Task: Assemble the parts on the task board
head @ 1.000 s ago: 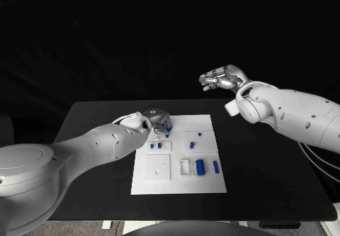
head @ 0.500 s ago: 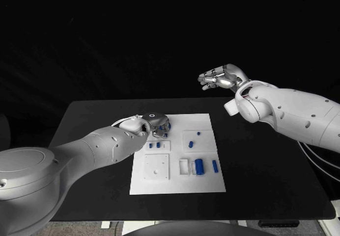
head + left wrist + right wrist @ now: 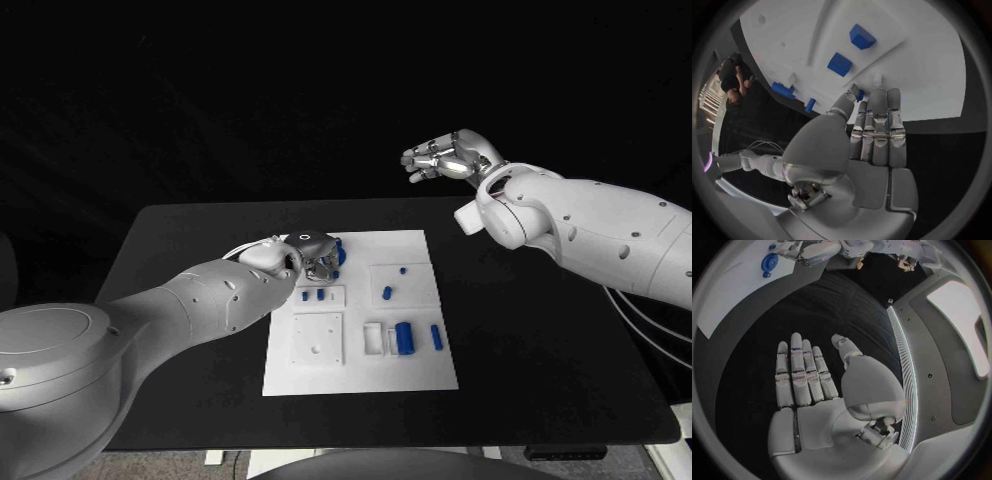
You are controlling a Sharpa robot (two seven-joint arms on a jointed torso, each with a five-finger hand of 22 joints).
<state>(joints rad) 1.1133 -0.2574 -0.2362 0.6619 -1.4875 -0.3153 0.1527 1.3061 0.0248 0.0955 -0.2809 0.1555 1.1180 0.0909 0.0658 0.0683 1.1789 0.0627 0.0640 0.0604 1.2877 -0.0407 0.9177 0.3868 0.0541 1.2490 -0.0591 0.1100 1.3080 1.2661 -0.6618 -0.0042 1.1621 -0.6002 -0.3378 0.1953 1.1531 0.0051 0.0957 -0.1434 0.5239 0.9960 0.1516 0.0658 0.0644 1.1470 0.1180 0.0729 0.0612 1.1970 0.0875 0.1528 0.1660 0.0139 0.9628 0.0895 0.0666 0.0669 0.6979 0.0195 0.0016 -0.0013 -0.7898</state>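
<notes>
The left arm reaches across the table [image 3: 188, 225] so that its left hand [image 3: 316, 252] sits at the board's [image 3: 361, 375] far left corner, fingers bent down onto it. Blue shows beside those fingers [image 3: 878, 125] — whether they grasp a part or only touch it, I cannot tell. The right hand [image 3: 450, 158] is raised well above the table's far edge, beyond the board; its wrist view shows flat, straight fingers [image 3: 798, 375] grasping nothing. Blue parts [image 3: 408, 337] lie near the board's right edge — two more parts [image 3: 839, 64] show in the left wrist view, just beyond the fingertips.
</notes>
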